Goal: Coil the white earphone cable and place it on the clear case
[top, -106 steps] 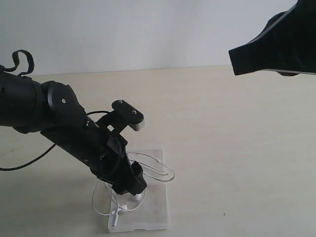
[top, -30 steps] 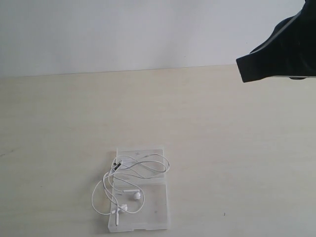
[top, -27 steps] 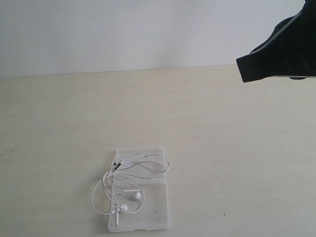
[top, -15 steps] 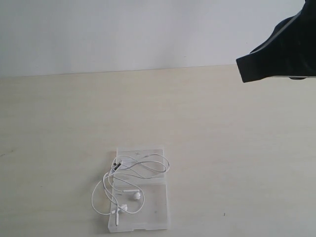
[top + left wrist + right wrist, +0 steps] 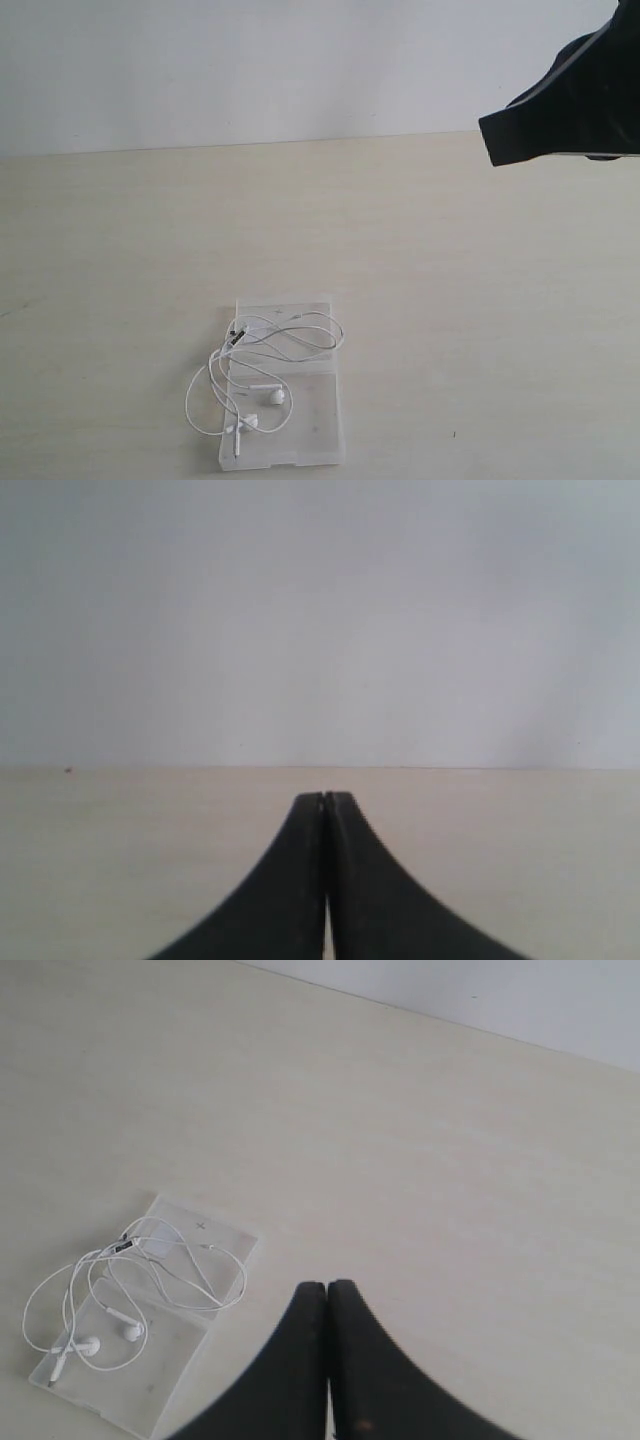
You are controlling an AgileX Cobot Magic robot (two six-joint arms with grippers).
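The white earphone cable [image 5: 265, 370] is laid coiled on the clear case [image 5: 310, 440] at six o'clock, so the left gripper [image 5: 324, 798] and right gripper [image 5: 327, 1285] are pressed together, empty.

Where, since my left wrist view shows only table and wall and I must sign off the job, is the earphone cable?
Observer: The white earphone cable lies in loose loops on the clear case, low and left of centre in the exterior view.
Operator: All of it on the case?
Observer: Not quite. One loop hangs past the case's left edge onto the table.
Operator: Is the right pincer near it?
Observer: No. The right pincer is shut, holds nothing, and hangs high up, well to the right of the case.
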